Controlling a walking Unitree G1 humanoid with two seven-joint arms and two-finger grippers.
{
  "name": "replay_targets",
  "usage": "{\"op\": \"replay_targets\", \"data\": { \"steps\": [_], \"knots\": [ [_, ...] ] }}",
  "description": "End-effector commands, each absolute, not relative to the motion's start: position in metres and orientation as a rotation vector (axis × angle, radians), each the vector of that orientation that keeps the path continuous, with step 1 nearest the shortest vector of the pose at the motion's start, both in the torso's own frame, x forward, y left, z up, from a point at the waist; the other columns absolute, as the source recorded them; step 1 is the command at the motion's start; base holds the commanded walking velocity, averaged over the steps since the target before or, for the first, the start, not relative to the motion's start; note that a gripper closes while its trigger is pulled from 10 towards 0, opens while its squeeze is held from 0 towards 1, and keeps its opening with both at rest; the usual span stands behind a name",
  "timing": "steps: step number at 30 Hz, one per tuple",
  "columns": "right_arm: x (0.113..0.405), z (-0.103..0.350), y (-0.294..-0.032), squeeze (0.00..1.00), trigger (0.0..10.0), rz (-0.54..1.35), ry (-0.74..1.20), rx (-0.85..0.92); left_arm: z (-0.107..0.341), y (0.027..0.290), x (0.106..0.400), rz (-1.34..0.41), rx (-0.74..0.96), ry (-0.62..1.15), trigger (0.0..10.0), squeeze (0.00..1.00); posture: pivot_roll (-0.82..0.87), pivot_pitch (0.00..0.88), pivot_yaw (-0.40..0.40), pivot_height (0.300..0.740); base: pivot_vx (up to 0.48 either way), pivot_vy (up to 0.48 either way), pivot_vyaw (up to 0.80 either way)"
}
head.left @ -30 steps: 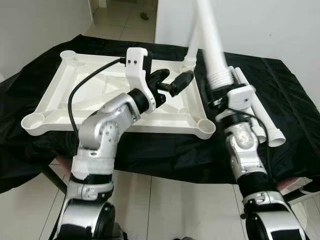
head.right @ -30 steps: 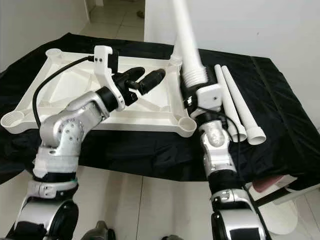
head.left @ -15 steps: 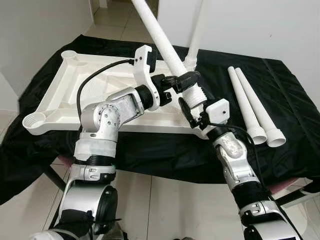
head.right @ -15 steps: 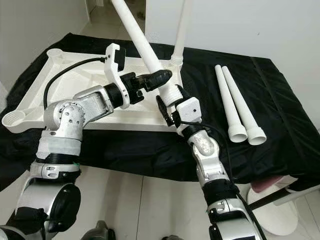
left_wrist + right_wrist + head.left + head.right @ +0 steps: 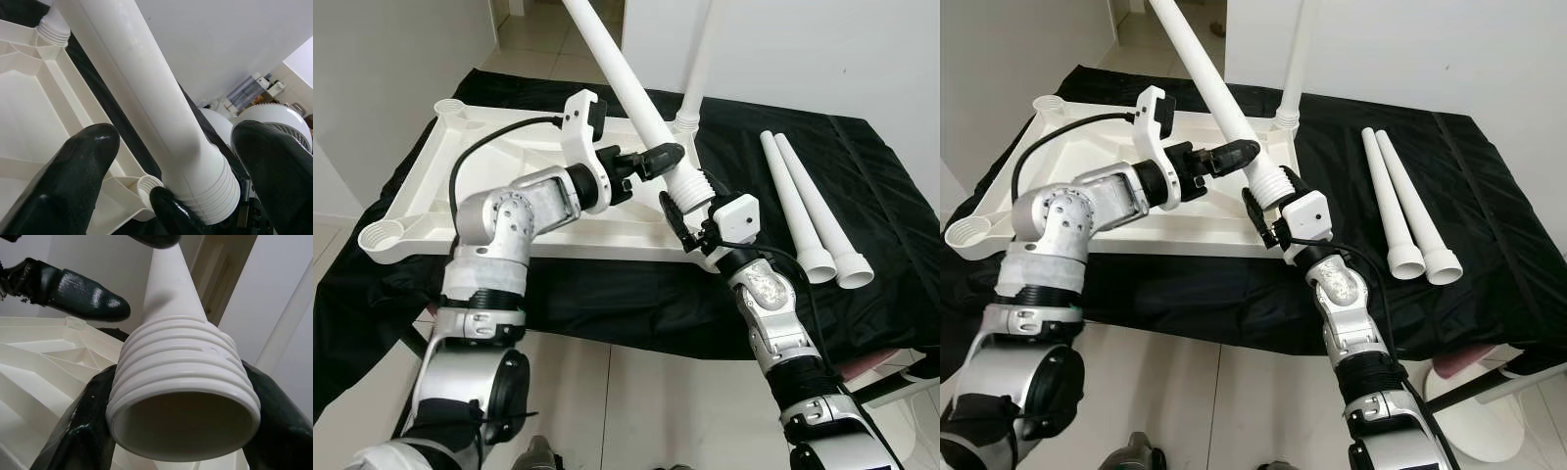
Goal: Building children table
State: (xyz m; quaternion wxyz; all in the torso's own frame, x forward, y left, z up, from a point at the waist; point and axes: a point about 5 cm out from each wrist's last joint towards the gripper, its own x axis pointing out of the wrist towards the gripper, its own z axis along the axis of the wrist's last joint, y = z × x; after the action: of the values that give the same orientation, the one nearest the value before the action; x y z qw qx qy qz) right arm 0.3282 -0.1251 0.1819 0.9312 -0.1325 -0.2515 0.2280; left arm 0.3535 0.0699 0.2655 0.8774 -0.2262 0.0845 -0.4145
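A white table top [image 5: 489, 157] lies upside down on a black cloth. My right gripper [image 5: 691, 204] is shut on the threaded end of a white table leg [image 5: 626, 73], which tilts up and to the left over the top's near right corner. In the right wrist view the threaded end [image 5: 181, 396] sits between both fingers [image 5: 78, 431]. My left gripper [image 5: 658, 162] is open around the leg just above the threads; its fingers [image 5: 83, 161] stand on either side of the shaft [image 5: 161, 112]. Another leg [image 5: 700, 69] stands upright in the far right corner socket.
Two loose white legs [image 5: 808, 211] lie side by side on the cloth to the right. Open corner sockets show at the near left [image 5: 382, 238] and far left [image 5: 448, 106]. The black cloth [image 5: 891, 196] drapes over the table edges; tiled floor lies below.
My right arm has swung left from beside the loose legs and tilted the held leg over the near right corner. My left gripper has stayed about where it was and is now at the leg's shaft.
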Motion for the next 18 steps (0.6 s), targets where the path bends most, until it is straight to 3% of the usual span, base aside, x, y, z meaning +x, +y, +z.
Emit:
{"op": "replay_targets", "data": {
  "steps": [1, 18],
  "knots": [
    [0.327, 0.185, -0.125, 0.0, 10.0, 0.455, -0.532, -0.263, 0.264, 0.067, 0.354, -0.867, -0.46, 0.202, 10.0, 0.0, 0.1, 0.009, -0.03, 0.74, 0.0, 0.0, 0.0],
    [0.317, 0.176, -0.11, 0.0, 10.0, 0.559, -0.513, -0.275, 0.268, 0.06, 0.368, -0.817, -0.485, 0.196, 10.0, 0.0, 0.09, 0.0, -0.026, 0.74, 0.0, 0.0, 0.0]
  ]
}}
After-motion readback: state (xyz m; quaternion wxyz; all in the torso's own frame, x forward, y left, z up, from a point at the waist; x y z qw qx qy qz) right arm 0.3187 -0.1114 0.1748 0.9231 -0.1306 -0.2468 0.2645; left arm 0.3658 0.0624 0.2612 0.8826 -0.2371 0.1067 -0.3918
